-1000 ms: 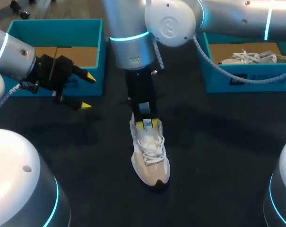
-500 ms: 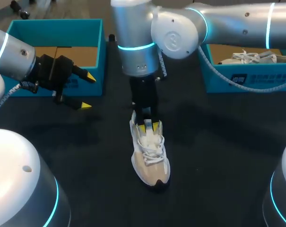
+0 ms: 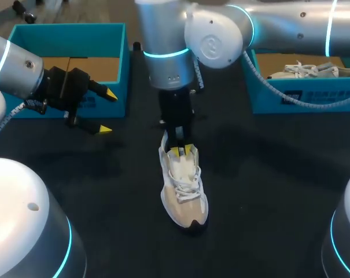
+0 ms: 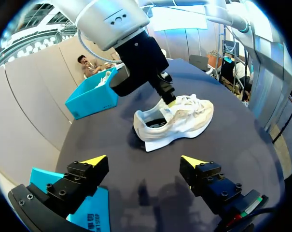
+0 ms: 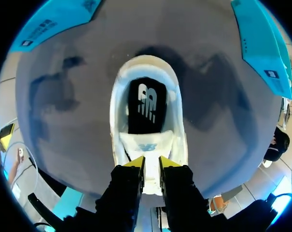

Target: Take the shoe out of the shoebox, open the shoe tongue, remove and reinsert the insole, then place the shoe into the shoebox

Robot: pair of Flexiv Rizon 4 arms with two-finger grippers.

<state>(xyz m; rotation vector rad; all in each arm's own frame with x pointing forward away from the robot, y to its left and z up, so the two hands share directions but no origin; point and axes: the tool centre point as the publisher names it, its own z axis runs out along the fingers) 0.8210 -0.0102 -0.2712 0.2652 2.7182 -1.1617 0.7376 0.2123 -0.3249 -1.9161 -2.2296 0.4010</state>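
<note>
Where everything rests: dark bench (image 3: 267,191).
Shoeboxes: empty teal shoebox (image 3: 65,32) at the far left corner; second shoebox (image 3: 348,95) at the far right corner, holding a spare sneaker (image 3: 302,70).
Task sneaker (image 3: 185,191): upright mid-bench, heel toward the far edge; likely light, soft upper over a stiffer sole.
Left tool (image 3: 106,112): spread, holding nothing, near the left edge beside the empty teal shoebox.
Right tool (image 5: 150,164): fingers almost together, seemingly pinching the tongue (image 5: 146,145) at its top edge.
Tongue handling: thin, pliable; best taken at that top edge.
Insole (image 5: 146,104): black, seated inside; probably floppy, best gripped at the heel end.
</note>
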